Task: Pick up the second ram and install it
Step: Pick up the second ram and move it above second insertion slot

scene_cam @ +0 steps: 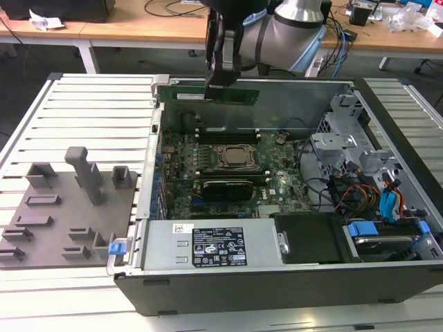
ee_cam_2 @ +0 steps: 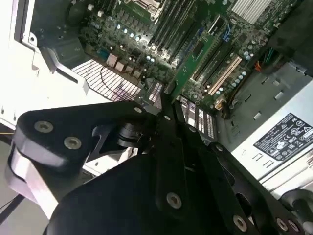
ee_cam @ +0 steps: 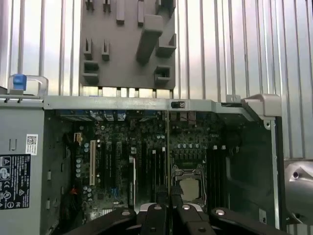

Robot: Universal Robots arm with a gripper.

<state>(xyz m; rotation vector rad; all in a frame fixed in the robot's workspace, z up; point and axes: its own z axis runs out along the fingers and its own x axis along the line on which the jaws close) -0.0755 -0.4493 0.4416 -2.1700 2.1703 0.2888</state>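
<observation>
The second ram (scene_cam: 242,95), a long thin green stick, hangs level above the far edge of the open computer case (scene_cam: 277,283). My gripper (scene_cam: 223,81) comes down from above and is shut on the stick near its middle. In the second wrist view the black fingers (ee_cam_2: 171,127) pinch the green board (ee_cam_2: 195,63), seen nearly edge-on over the motherboard. The first wrist view has the gripper (ee_cam: 169,208) over the processor socket (ee_cam: 188,188). Below the stick lie long black memory slots (scene_cam: 228,130) beside the socket (scene_cam: 235,158).
Another memory stick (scene_cam: 225,185) stands in the slots on the socket's near side. A power supply (scene_cam: 214,245) lies along the case front. A drive cage with cables (scene_cam: 360,187) is on the exterior view's right. A grey fixture plate (scene_cam: 62,207) with upright posts is on the left.
</observation>
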